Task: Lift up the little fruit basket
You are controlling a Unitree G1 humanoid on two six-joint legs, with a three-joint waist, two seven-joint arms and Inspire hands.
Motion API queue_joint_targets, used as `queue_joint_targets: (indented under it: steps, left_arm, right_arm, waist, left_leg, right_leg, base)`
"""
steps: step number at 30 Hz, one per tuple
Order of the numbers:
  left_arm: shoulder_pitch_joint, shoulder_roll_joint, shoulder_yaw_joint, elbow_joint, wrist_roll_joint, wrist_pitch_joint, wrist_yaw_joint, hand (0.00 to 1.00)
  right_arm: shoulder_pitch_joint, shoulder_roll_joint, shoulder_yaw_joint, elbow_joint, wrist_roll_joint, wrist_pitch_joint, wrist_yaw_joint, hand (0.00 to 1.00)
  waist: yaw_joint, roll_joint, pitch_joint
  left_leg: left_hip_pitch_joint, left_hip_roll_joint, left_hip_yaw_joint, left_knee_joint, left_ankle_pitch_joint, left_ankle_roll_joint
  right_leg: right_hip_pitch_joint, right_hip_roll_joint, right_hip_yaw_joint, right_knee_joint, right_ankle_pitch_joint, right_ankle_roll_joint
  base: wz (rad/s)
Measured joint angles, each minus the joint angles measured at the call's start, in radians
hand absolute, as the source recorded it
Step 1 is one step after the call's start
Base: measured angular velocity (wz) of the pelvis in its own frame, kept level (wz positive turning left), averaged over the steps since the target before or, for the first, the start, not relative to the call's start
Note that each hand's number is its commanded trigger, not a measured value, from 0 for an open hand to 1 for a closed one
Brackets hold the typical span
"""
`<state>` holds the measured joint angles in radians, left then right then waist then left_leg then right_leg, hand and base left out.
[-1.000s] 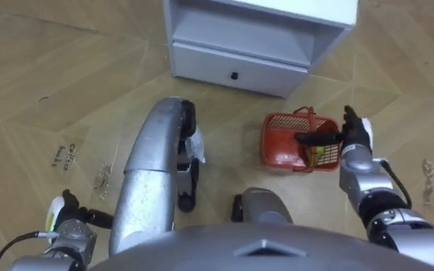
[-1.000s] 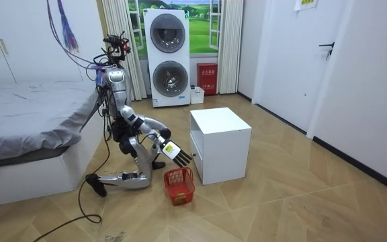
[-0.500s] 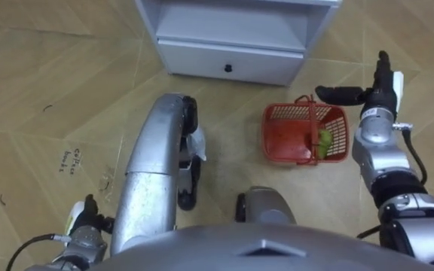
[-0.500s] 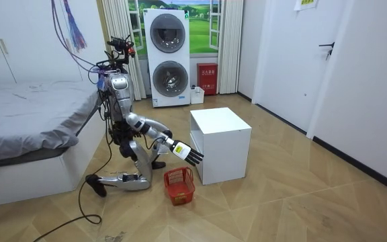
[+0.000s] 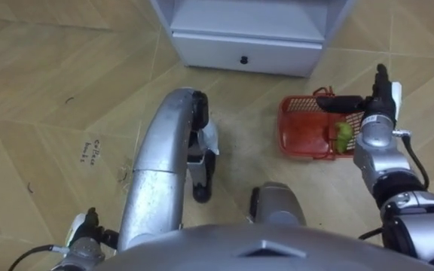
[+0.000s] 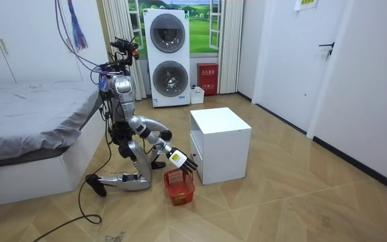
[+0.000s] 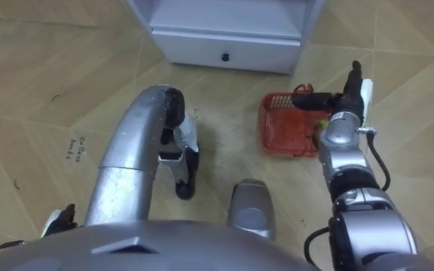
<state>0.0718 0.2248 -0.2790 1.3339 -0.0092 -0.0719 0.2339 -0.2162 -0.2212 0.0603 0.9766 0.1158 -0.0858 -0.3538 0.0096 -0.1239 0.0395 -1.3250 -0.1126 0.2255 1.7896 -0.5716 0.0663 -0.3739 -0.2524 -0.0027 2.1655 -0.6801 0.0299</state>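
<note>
The red plastic fruit basket [image 5: 307, 134] stands on the wooden floor just in front of the white cabinet, with a green fruit [image 5: 343, 136] inside near its right wall. My right hand [image 5: 373, 105] hovers over the basket's right rim, open, fingers straight and pointing away from me, thumb stretched left above the far rim. It holds nothing. The room view shows me kneeling beside the bed, right hand [image 6: 181, 160] just above the basket [image 6: 179, 185]. My left hand [image 5: 86, 228] hangs low at the bottom left, away from the basket.
The white cabinet [image 5: 251, 34] with a drawer and dark knob stands right behind the basket. My raised left knee is left of the basket. In the room view, a bed [image 6: 25, 134] lies behind me and open floor spreads to the right.
My right hand has risen and moved sideways over the basket's right rim. The basket stays on the floor. The head camera has shifted.
</note>
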Motion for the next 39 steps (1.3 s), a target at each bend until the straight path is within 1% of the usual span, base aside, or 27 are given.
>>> queue_joint_targets:
  steps: [1, 2, 5, 6, 8, 11, 13, 17, 19, 21, 25, 29, 33, 39]
  left_arm:
    - [-0.001, 0.0, -0.001, -0.001, 0.0, 0.0, -0.008, 0.0]
    - [-0.001, 0.0, -0.002, -0.001, -0.001, 0.001, -0.012, 0.0]
    - [0.0, 0.001, -0.002, 0.001, -0.02, 0.002, -0.012, 0.0]
    - [-0.001, 0.001, -0.003, 0.001, -0.039, 0.001, -0.012, 0.0]
    - [-0.002, 0.001, -0.002, 0.003, -0.043, 0.001, -0.012, 0.0]
    - [-0.001, 0.001, -0.005, 0.003, -0.066, 0.002, -0.023, 0.0]
    - [0.004, 0.0, -0.02, 0.003, -0.067, 0.003, -0.031, 0.0]
    - [0.012, -0.002, -0.021, 0.003, -0.068, 0.008, -0.043, 0.0]
    - [0.008, -0.002, -0.021, 0.003, -0.068, 0.01, -0.062, 0.0]
    - [0.004, -0.002, -0.021, 0.002, -0.068, 0.01, -0.073, 0.0]
    - [0.001, -0.002, -0.021, 0.002, -0.069, 0.012, -0.074, 0.0]
    - [0.001, -0.002, -0.021, 0.001, -0.069, 0.012, -0.083, 0.0]
    - [0.001, -0.002, -0.021, 0.001, -0.076, 0.015, -0.091, 0.0]
    - [0.002, -0.002, -0.021, -0.002, -0.076, 0.016, -0.092, 0.0]
  right_arm:
    - [-0.001, -0.004, 0.007, 0.01, 0.001, 0.0, 0.008, 0.0]
    - [-0.001, -0.012, 0.015, 0.018, 0.001, 0.0, 0.022, 0.0]
    - [-0.007, -0.019, 0.017, 0.042, -0.001, 0.0, 0.049, 0.0]
    - [-0.009, -0.022, 0.017, 0.052, -0.001, 0.0, 0.055, 0.0]
    - [-0.02, -0.028, 0.017, 0.095, -0.001, 0.0, 0.076, 0.0]
    - [-0.021, -0.043, 0.017, 0.113, -0.001, 0.001, 0.085, 0.0]
    - [-0.027, -0.051, 0.017, 0.139, 0.002, 0.0, 0.086, 0.0]
    - [-0.033, -0.065, 0.017, 0.191, 0.013, 0.001, 0.09, 0.0]
    - [-0.036, -0.07, 0.017, 0.216, 0.045, 0.001, 0.109, 0.0]
    - [-0.037, -0.07, 0.019, 0.244, 0.072, 0.002, 0.119, 0.0]
    - [-0.037, -0.071, 0.029, 0.269, 0.103, 0.022, 0.132, 0.0]
    - [-0.038, -0.071, 0.036, 0.269, 0.134, 0.023, 0.158, 0.0]
    - [-0.038, -0.071, 0.036, 0.269, 0.155, 0.023, 0.163, 0.0]
    - [-0.038, -0.08, 0.037, 0.289, 0.166, 0.023, 0.186, 0.0]
  waist:
    - [0.012, 0.002, -0.0007]
    - [0.024, 0.005, 0.0012]
    - [0.045, 0.009, 0.002]
    - [0.053, 0.011, 0.0038]
    - [0.07, 0.019, 0.0047]
    - [0.08, 0.028, 0.0054]
    - [0.081, 0.033, 0.008]
    - [0.08, 0.036, 0.0074]
    - [0.08, 0.038, 0.0066]
    - [0.08, 0.04, 0.0061]
    - [0.081, 0.043, 0.0067]
    - [0.082, 0.044, 0.0067]
    - [0.087, 0.045, 0.0068]
    - [0.11, 0.047, 0.0063]
  left_leg:
    - [-0.008, 0.002, -0.001, 0.002, 0.0, 0.0]
    - [-0.014, 0.003, -0.002, 0.004, 0.0, 0.0]
    - [-0.024, 0.003, -0.003, 0.005, 0.002, 0.001]
    - [-0.027, 0.001, -0.004, 0.005, 0.005, 0.003]
    - [-0.03, -0.002, -0.006, 0.005, 0.008, 0.002]
    - [-0.045, -0.001, -0.006, 0.004, 0.016, 0.004]
    - [-0.046, -0.002, -0.004, 0.002, 0.018, 0.004]
    - [-0.049, -0.003, -0.001, -0.001, 0.02, 0.002]
    - [-0.057, -0.004, 0.002, -0.004, 0.024, 0.002]
    - [-0.061, -0.005, 0.003, -0.004, 0.025, 0.004]
    - [-0.07, -0.004, 0.005, -0.003, 0.027, 0.007]
    - [-0.08, -0.004, 0.005, -0.003, 0.031, 0.01]
    - [-0.081, -0.004, 0.005, -0.002, 0.031, 0.011]
    - [-0.081, -0.004, 0.005, -0.002, 0.032, 0.011]
  right_leg:
    - [-0.009, 0.002, 0.0, 0.002, 0.0, 0.0]
    - [-0.013, 0.004, -0.001, 0.004, 0.0, 0.001]
    - [-0.027, 0.006, -0.003, 0.007, 0.0, 0.001]
    - [-0.028, 0.006, -0.007, 0.008, 0.0, 0.001]
    - [-0.028, 0.006, -0.011, 0.01, 0.0, 0.001]
    - [-0.045, 0.006, -0.012, 0.017, -0.002, 0.003]
    - [-0.046, 0.004, -0.013, 0.017, -0.003, 0.005]
    - [-0.051, 0.0, -0.013, 0.018, -0.003, 0.005]
    - [-0.06, -0.005, -0.016, 0.021, -0.004, 0.006]
    - [-0.064, -0.006, -0.016, 0.021, -0.005, 0.009]
    - [-0.073, -0.008, -0.019, 0.024, -0.006, 0.011]
    - [-0.082, -0.008, -0.019, 0.028, -0.007, 0.011]
    - [-0.082, -0.008, -0.02, 0.028, -0.007, 0.011]
    - [-0.082, -0.008, -0.022, 0.029, -0.007, 0.011]
  base:
    - [0.0]
    - [0.0]
    - [0.02]
    - [0.05]
    - [0.05]
    - [0.01]
    - [0.0]
    - [0.0]
    - [0.02]
    - [0.02]
    - [0.0]
    - [0.0]
    - [0.0]
    - [0.0]
